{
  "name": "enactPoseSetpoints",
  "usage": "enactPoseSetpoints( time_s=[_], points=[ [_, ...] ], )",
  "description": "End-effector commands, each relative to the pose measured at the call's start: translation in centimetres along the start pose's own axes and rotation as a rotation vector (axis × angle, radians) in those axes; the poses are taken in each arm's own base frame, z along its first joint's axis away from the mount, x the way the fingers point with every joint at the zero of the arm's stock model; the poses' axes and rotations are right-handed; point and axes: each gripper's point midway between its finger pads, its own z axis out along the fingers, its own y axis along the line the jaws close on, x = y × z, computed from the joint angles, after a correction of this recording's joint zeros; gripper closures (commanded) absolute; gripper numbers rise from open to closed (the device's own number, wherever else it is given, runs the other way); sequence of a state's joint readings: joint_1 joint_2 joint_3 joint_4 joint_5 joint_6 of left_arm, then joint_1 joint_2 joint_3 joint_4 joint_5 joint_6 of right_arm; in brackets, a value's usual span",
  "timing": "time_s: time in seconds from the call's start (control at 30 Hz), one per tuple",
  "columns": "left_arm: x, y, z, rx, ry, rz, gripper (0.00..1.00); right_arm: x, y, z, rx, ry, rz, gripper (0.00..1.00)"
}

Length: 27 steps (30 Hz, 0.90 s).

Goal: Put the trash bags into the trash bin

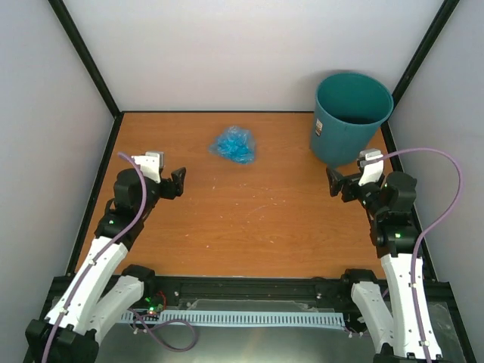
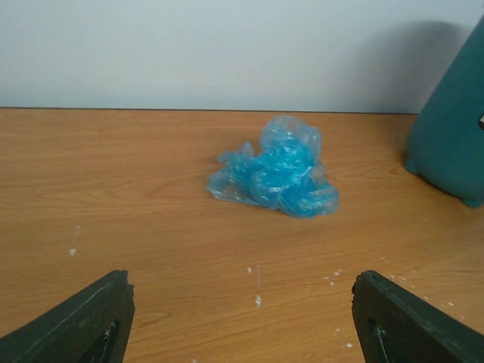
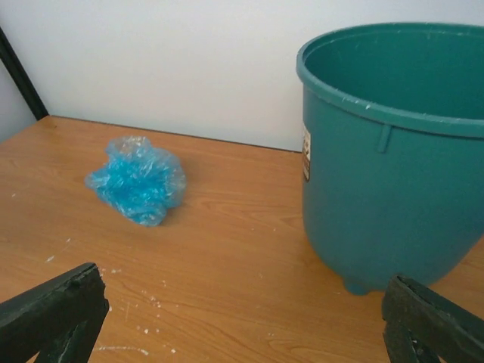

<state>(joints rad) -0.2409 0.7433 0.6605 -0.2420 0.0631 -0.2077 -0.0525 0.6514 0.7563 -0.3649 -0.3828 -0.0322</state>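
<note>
The light-blue trash bag [image 1: 234, 144] lies crumpled in a small heap on the wooden table, toward the back middle. It also shows in the left wrist view [image 2: 275, 171] and the right wrist view [image 3: 138, 179]. The dark teal trash bin [image 1: 349, 118] stands upright at the back right corner, open and empty as far as I see; it also shows in the right wrist view [image 3: 392, 151]. My left gripper [image 1: 176, 182] is open and empty, to the front left of the bag. My right gripper [image 1: 335, 183] is open and empty, just in front of the bin.
White walls with black corner posts [image 1: 85, 57] close in the table on three sides. The bin's side [image 2: 454, 128] shows at the right edge of the left wrist view. Small white specks [image 2: 257, 299] dot the wood. The arm bases sit on a black rail [image 1: 249, 287] at the near edge.
</note>
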Motion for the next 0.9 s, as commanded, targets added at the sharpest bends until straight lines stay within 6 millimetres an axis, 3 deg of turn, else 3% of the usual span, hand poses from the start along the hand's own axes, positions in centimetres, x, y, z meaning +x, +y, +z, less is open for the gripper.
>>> enactPoseSetpoints(
  time_s=[0.0,0.2,0.3,0.47,0.63,0.73,0.87],
  points=[
    [0.3,-1.5,0.2,0.119,0.042,-0.046,0.19,1.7,0.8,0.3,-0.046,0.060,-0.005,0.01],
    [1.3,-1.9,1.0,0.163,0.099,-0.075,0.26,4.5,-0.1,1.1,-0.026,0.140,-0.052,0.00],
    [1.8,-2.0,1.4,0.176,0.126,-0.088,0.28,5.5,0.7,1.5,-0.087,0.179,-0.064,0.00],
    [2.8,-1.9,2.0,0.175,0.174,-0.106,0.25,6.1,0.6,1.5,-0.087,0.193,-0.108,0.00],
    [3.3,-1.8,2.3,0.174,0.197,-0.118,0.24,5.4,-0.2,1.1,-0.033,0.205,-0.117,0.00],
    [3.9,-2.3,2.5,0.193,0.224,-0.115,0.24,6.5,0.8,0.8,-0.092,0.245,-0.121,0.00],
    [4.3,-2.4,3.3,0.193,0.267,-0.124,0.15,7.1,0.6,0.4,-0.078,0.240,-0.149,0.02]
  ],
)
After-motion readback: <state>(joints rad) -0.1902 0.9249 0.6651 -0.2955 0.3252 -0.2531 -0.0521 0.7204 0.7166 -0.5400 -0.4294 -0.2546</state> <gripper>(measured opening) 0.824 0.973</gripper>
